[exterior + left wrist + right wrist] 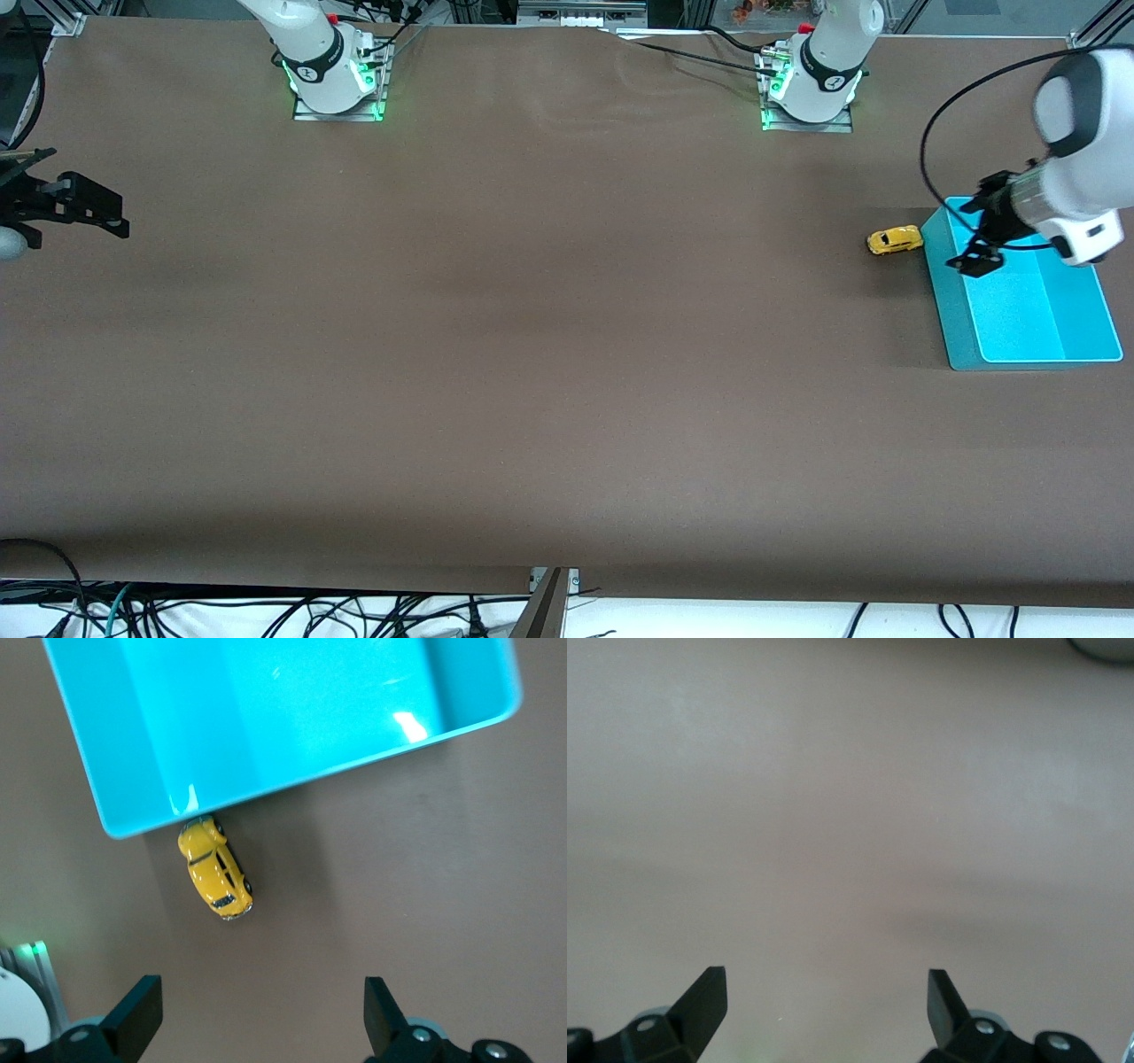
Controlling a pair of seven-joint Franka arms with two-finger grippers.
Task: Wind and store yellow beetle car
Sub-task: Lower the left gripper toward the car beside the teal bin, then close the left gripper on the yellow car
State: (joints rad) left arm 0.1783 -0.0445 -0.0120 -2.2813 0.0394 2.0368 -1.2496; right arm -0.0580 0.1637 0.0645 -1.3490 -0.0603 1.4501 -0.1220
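Now yellow beetle car (894, 240) apparently touching cyan bin (952, 310).

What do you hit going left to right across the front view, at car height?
right gripper, open, over bare table at the right arm's end → yellow beetle car, on the table beside the bin → cyan bin → left gripper, open, over the bin.

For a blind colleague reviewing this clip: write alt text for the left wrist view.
A tiny yellow beetle car sits on the brown table just outside a corner of the cyan bin, close against its wall. The left claw hangs open above the table, empty, both fingertips showing at the frame's edge.
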